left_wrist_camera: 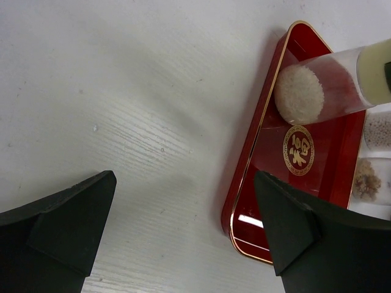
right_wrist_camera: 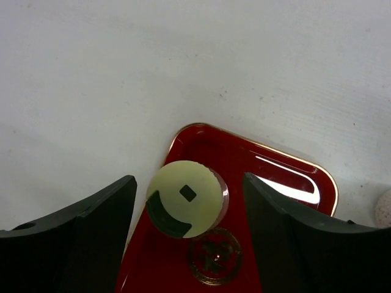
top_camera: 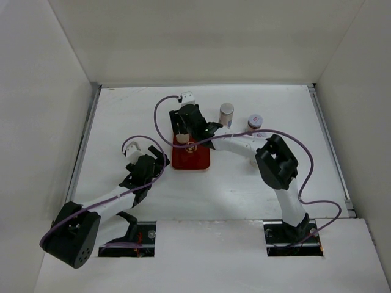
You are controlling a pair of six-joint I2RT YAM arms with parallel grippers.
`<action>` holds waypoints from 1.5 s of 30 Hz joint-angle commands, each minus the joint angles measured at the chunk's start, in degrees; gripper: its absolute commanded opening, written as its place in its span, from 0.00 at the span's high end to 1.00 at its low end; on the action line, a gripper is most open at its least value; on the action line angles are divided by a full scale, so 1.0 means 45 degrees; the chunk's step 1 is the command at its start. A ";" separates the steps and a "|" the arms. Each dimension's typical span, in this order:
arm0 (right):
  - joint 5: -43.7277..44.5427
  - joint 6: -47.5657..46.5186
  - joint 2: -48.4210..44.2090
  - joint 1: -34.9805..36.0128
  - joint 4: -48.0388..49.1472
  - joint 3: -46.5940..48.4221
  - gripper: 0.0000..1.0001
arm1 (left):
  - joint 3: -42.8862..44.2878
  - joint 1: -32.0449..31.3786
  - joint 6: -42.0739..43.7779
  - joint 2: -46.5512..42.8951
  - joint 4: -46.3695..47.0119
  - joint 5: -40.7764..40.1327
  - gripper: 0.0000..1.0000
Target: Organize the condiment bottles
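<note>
A red tray (top_camera: 194, 160) lies mid-table. A jar with a yellow-green cap (right_wrist_camera: 186, 198) stands on its far end, also seen in the top view (top_camera: 182, 136) and the left wrist view (left_wrist_camera: 317, 85). My right gripper (right_wrist_camera: 189, 180) is open around that jar, with a gap on each side of the cap; in the top view it (top_camera: 184, 127) hovers over the tray's far end. A silver-capped jar (top_camera: 226, 112) and a pink-capped jar (top_camera: 255, 122) stand on the table right of the tray. My left gripper (top_camera: 153, 163) is open and empty, just left of the tray (left_wrist_camera: 293, 183).
White walls enclose the table on the left, back and right. The right arm's forearm and purple cable (top_camera: 244, 140) stretch across just in front of the two loose jars. Two more jar bodies (left_wrist_camera: 379, 131) show at the left wrist view's right edge.
</note>
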 commanded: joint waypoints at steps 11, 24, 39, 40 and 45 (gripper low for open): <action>0.2782 0.0604 -0.6395 -0.0408 0.1701 -0.6042 0.22 | 0.0018 0.0002 -0.0128 0.0163 0.0741 0.0251 0.00; 0.3139 0.2227 -0.5696 -0.1855 0.1406 -0.7708 0.16 | -0.0021 0.0041 -0.0167 0.0125 0.0839 0.0408 0.00; 0.2884 0.1271 -0.6105 -0.1466 0.3515 -0.7182 0.52 | 0.0057 -0.0037 -0.0206 0.0418 0.0897 0.0408 0.00; 0.2864 0.1135 -0.6047 -0.1310 0.3671 -0.7084 0.52 | 0.0057 -0.0037 -0.0206 0.0398 0.0897 0.0408 0.00; 0.2767 0.0762 -0.5131 -0.0918 0.3868 -0.6148 0.52 | 0.0135 -0.0018 -0.0206 0.0671 0.0995 0.0427 0.00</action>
